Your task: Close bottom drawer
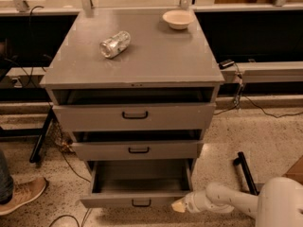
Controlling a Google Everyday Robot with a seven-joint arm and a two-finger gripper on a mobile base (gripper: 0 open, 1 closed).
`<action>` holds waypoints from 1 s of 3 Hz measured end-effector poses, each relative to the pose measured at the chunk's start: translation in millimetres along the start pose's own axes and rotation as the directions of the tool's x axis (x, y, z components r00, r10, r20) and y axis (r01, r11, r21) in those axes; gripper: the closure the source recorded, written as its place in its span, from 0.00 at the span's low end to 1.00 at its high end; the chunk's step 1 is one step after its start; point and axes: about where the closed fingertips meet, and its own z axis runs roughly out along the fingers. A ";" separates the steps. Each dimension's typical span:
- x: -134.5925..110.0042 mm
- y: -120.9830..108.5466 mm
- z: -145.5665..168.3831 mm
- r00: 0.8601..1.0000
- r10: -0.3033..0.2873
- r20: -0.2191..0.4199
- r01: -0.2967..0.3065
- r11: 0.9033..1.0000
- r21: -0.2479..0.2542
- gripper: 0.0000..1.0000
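The bottom drawer (137, 202) of the grey cabinet is pulled far out, its empty inside showing, with a small black loop handle (141, 203) at the centre of its front. The gripper (180, 205), on a white arm coming in from the lower right, sits at the right end of that drawer's front panel, touching or nearly touching it. The middle drawer (137, 150) and the top drawer (135, 116) above stand slightly open.
A crushed can (114, 44) lies on the cabinet top (156, 60) and a pale bowl (177, 19) stands at its back right. A person's shoe (21, 196) is at the lower left. A black bar (246, 171) lies on the floor at right. Cables run along the floor.
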 end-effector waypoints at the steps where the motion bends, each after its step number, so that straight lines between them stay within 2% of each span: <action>1: 0.1 0.1 0.0 1.000 0.000 0.000 0.000 1.000 0.000 1.00; 2: -35.1 -21.4 3.7 0.996 -0.040 0.076 0.037 0.999 0.036 1.00; 3: -32.2 -19.8 2.9 0.996 -0.040 0.077 0.037 0.999 0.036 1.00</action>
